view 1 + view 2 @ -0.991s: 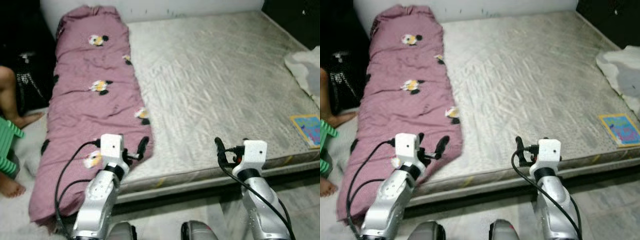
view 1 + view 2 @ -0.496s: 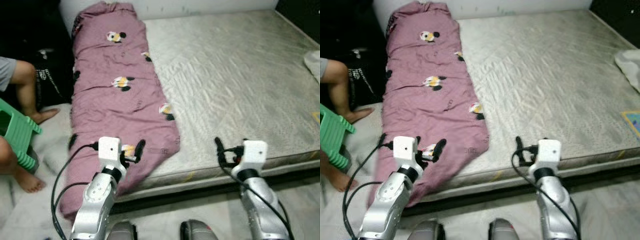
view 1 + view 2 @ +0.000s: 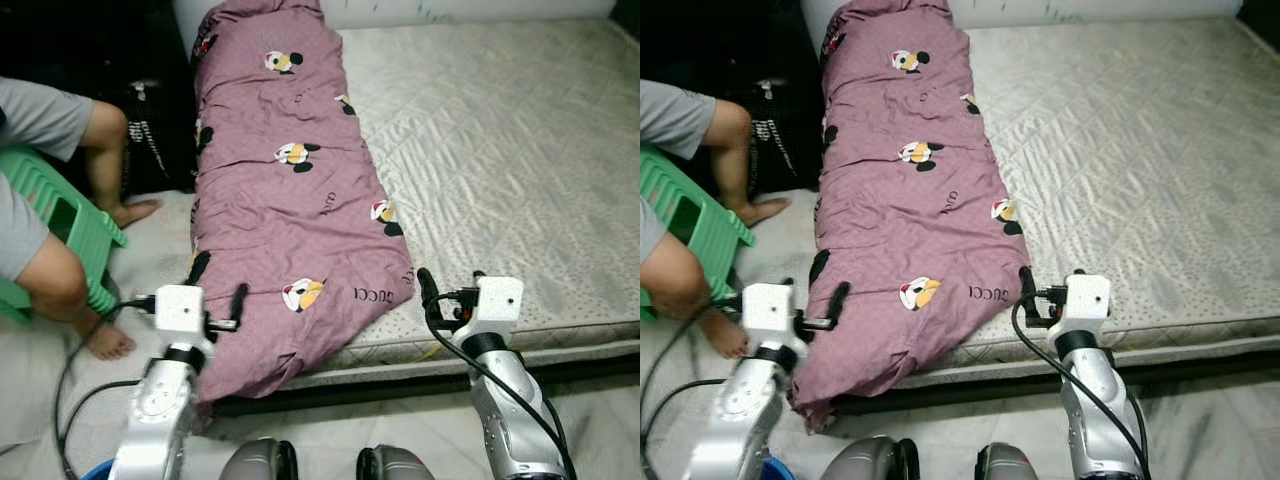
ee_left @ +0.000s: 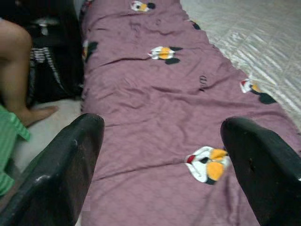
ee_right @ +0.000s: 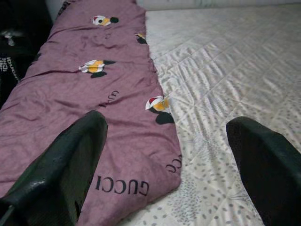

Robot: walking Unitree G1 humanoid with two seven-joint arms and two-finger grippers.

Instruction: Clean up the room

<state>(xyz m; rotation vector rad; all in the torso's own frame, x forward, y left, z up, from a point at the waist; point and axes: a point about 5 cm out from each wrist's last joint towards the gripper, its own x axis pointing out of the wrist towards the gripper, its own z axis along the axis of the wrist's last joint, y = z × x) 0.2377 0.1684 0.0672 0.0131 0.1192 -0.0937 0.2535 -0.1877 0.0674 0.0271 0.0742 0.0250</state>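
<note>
Mauve cartoon-print blanket, rumpled, lengthwise on mattress, end overhanging

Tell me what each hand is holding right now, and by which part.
Nothing is held. The left hand and right hand are both open, poised at the near end of the mauve cartoon-print blanket on the grey quilted mattress.

From our head we look down over the bed; both wrist views look low along the purple blanket they share.
</note>
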